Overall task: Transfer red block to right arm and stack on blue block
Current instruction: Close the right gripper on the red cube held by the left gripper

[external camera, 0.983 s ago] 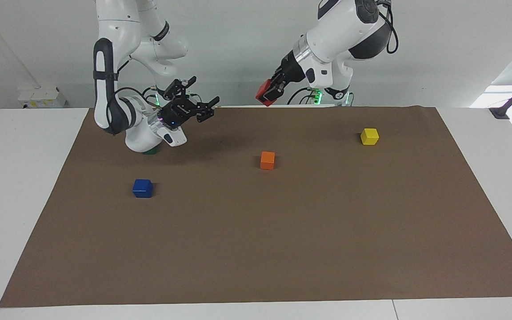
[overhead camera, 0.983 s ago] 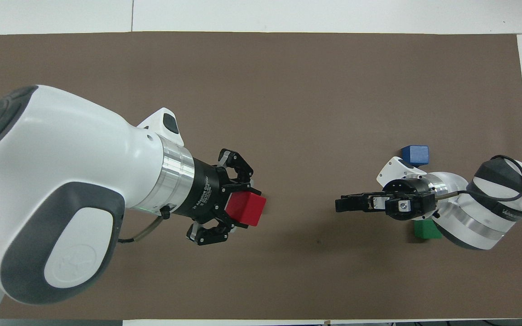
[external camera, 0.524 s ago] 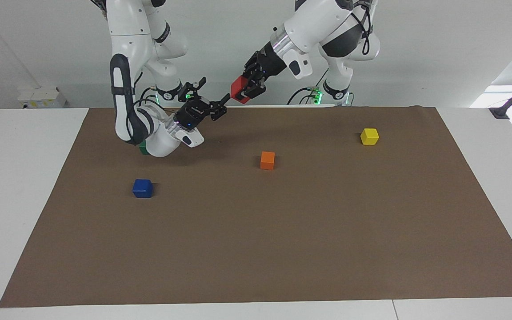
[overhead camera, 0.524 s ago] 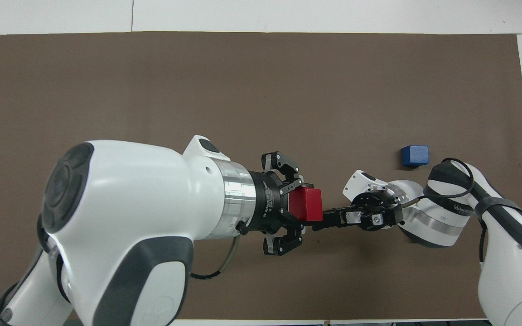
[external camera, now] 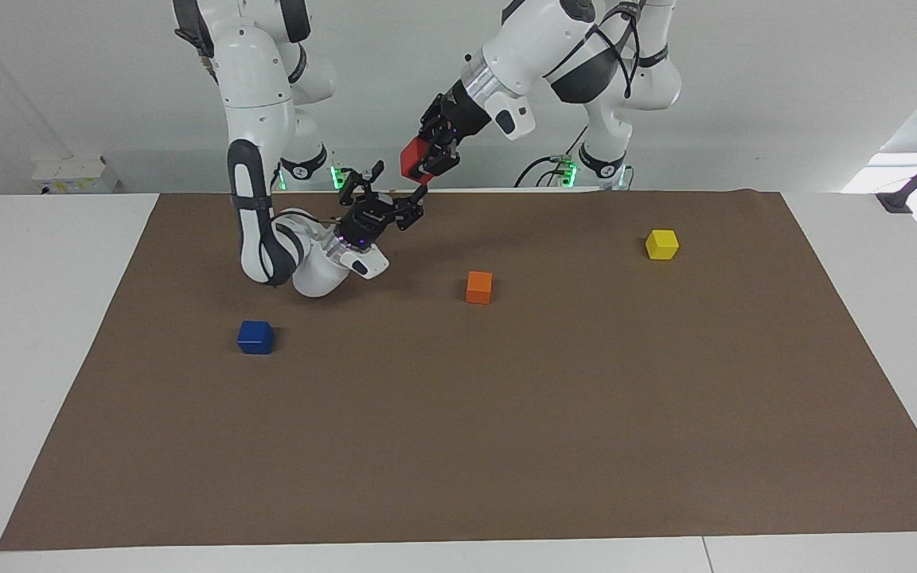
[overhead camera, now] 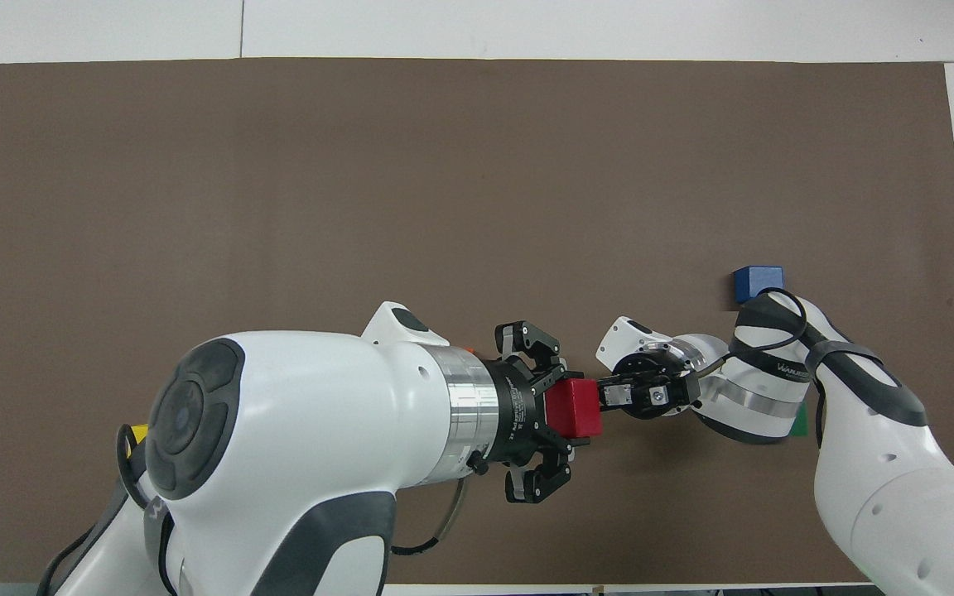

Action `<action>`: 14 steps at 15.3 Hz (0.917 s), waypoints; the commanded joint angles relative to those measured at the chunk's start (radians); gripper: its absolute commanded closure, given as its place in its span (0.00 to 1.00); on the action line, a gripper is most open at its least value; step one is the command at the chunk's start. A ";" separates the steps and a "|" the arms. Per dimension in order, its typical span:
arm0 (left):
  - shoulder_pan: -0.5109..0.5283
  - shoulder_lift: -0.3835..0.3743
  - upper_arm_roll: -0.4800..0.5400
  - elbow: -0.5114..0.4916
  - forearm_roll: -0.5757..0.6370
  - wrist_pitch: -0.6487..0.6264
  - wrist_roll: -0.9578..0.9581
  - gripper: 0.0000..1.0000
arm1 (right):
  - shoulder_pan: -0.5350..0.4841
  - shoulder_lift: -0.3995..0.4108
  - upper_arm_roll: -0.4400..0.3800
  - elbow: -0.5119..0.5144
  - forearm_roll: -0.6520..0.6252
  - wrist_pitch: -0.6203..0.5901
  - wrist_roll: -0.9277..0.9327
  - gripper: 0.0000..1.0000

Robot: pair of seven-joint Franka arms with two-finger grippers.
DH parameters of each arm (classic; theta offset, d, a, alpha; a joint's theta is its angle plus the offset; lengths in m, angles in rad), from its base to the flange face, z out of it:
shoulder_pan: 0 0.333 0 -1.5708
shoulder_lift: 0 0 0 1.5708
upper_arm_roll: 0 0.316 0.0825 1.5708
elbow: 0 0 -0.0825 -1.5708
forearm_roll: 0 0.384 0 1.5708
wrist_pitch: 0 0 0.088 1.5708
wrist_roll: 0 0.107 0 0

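Two grippers meet in the air above the brown mat (external camera: 506, 414): the left gripper (external camera: 429, 159) clamps the red block (external camera: 413, 159) and presents it, while the right gripper (external camera: 404, 203), fingers wide, waits just under it. The blue block (external camera: 255, 337) lies toward the right arm's end.

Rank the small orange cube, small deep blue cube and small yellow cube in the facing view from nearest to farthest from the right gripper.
Measured from the open right gripper, raised over the mat's robot-side edge:
1. Small orange cube, mid-mat.
2. Small deep blue cube, toward the right arm's end, farther from the robots than the orange cube.
3. Small yellow cube, toward the left arm's end.
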 commanded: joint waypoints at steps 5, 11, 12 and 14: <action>-0.043 -0.080 0.011 -0.126 -0.025 0.086 -0.032 1.00 | 0.038 0.007 0.001 0.017 0.044 -0.007 -0.032 0.06; -0.042 -0.084 0.013 -0.130 -0.025 0.082 -0.032 1.00 | 0.058 -0.001 0.001 0.006 0.035 0.068 -0.075 1.00; -0.043 -0.084 0.013 -0.129 -0.024 0.083 -0.030 1.00 | 0.057 -0.002 0.001 0.008 0.035 0.070 -0.077 1.00; -0.042 -0.084 0.013 -0.129 -0.013 0.085 -0.026 1.00 | 0.057 -0.007 0.001 0.009 0.034 0.070 -0.077 1.00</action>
